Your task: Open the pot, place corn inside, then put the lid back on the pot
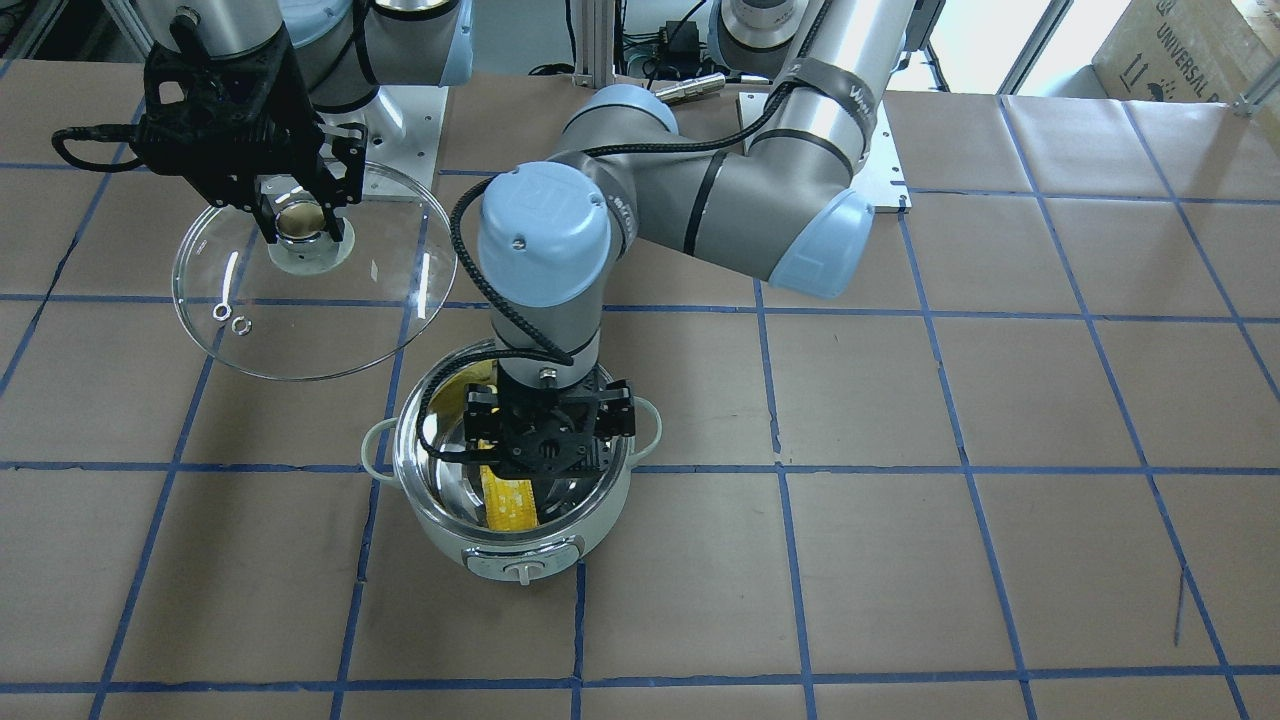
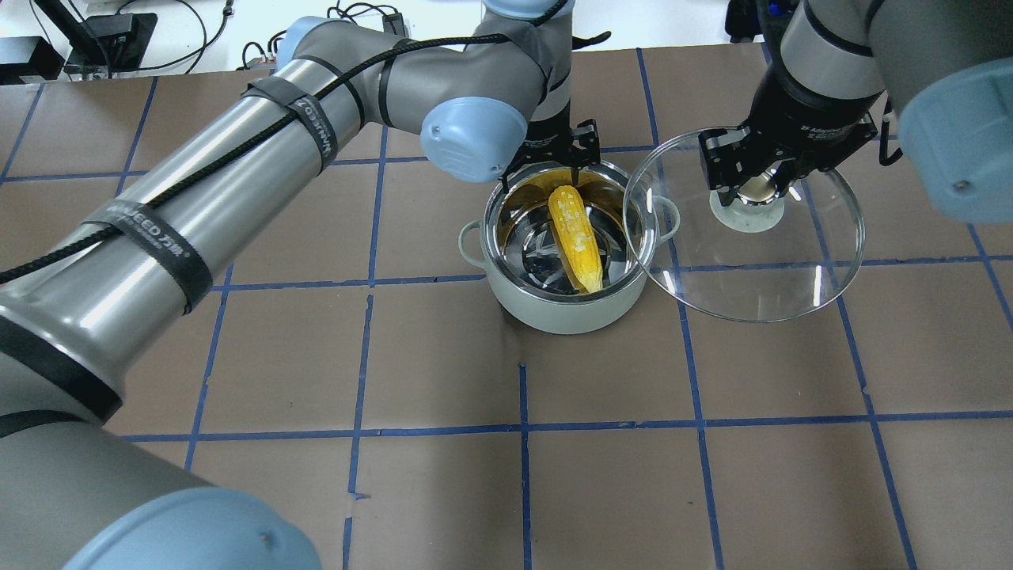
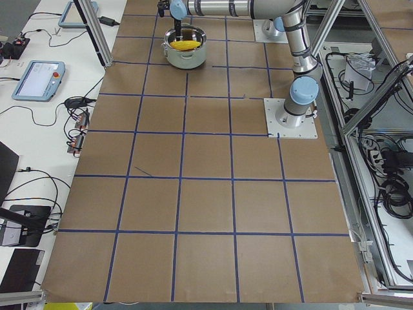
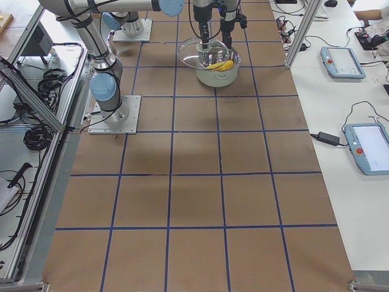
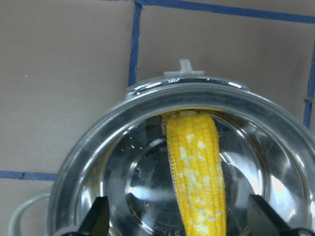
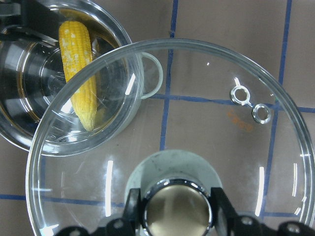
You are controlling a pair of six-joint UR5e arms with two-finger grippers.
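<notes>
The big table (image 3: 206, 206) is covered in brown paper, with blue tape lines (image 1: 1000, 469) making squares. A white desk (image 4: 340, 182) beside it holds a blue-edged screen (image 4: 344, 62). A cardboard box (image 1: 1190, 50) sits in one corner.

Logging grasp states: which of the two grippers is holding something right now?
The right gripper: its jaws clamp the knob of the lid. The left gripper is open above the corn in the pot.

Left gripper (image 5: 179, 217) gapes (pointing down); right gripper (image 6: 176, 209) clamps lid (image 6: 224, 128).
</notes>
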